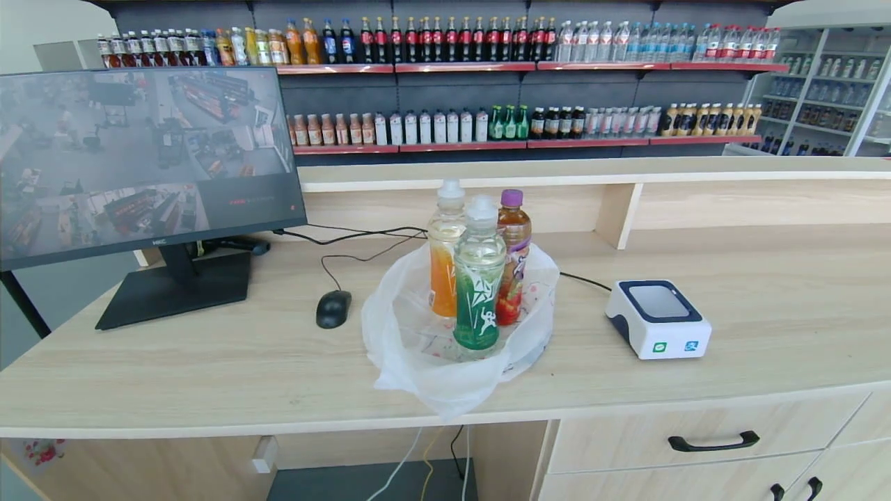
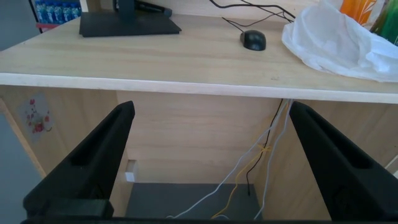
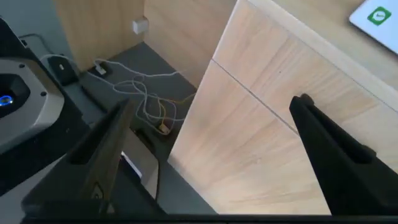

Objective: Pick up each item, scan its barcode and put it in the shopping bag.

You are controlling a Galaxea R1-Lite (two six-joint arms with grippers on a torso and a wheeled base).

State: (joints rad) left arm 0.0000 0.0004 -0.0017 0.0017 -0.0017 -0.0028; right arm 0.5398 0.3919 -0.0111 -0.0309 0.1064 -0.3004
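Note:
Three bottles stand upright inside the white plastic shopping bag (image 1: 397, 334) in the middle of the counter: an orange one (image 1: 444, 261), a green-labelled one (image 1: 479, 278) in front, and a purple-capped one (image 1: 514, 257) behind. The barcode scanner (image 1: 658, 319) sits on the counter to the right of the bag. My left gripper (image 2: 208, 158) hangs open below the counter's front edge, with the bag (image 2: 339, 40) up on the counter beyond it. My right gripper (image 3: 211, 162) is open and empty, down beside the cabinet front, with a corner of the scanner (image 3: 376, 15) above.
A monitor (image 1: 139, 160) on its stand and a black mouse (image 1: 333, 308) occupy the counter's left part. Cables hang under the counter (image 2: 261, 162). Drawers with black handles (image 1: 713, 442) are at the lower right. Shelves of bottles line the back wall.

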